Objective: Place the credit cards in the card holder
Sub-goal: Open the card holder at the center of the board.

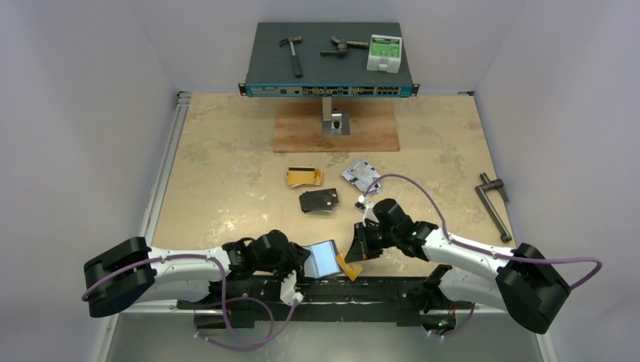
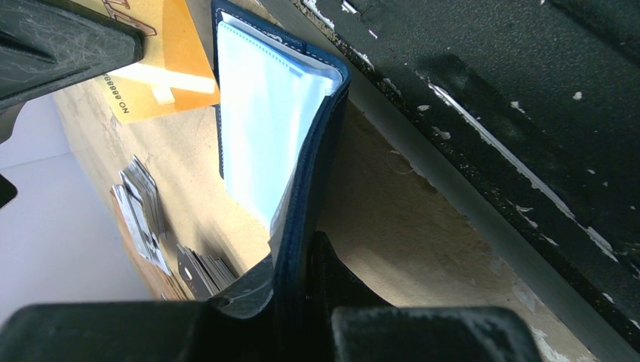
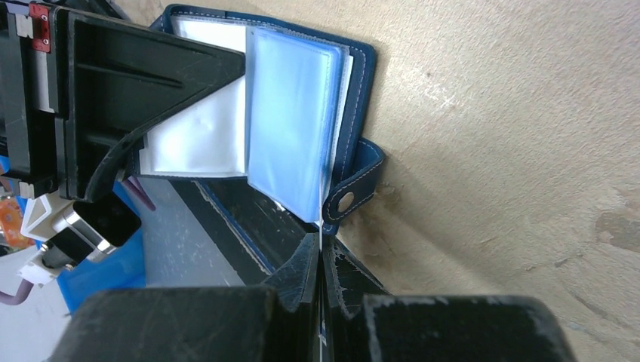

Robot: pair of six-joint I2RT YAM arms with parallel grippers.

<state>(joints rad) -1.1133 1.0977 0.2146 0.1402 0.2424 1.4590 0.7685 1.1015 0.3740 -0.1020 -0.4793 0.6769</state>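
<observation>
Fig.: L claw (image 2: 296,264), nearly closed, clamps one cover of the card holder (image 1: 323,258). The holder stands open at near edge of table (image 1: 226,151), clear sleeves fanned. R claw (image 3: 321,260), pinched tight on a gold card (image 2: 162,72), sits just R of holder, w/ card edge close to the sleeves. Mid-table, well apart from holder: loose gold cards (image 1: 304,176), black cards (image 1: 318,200), silver cards (image 1: 361,175).

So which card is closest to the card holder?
The gold-yellow card pinched in the right gripper, beside the card holder; the other cards lie farther back.
</observation>
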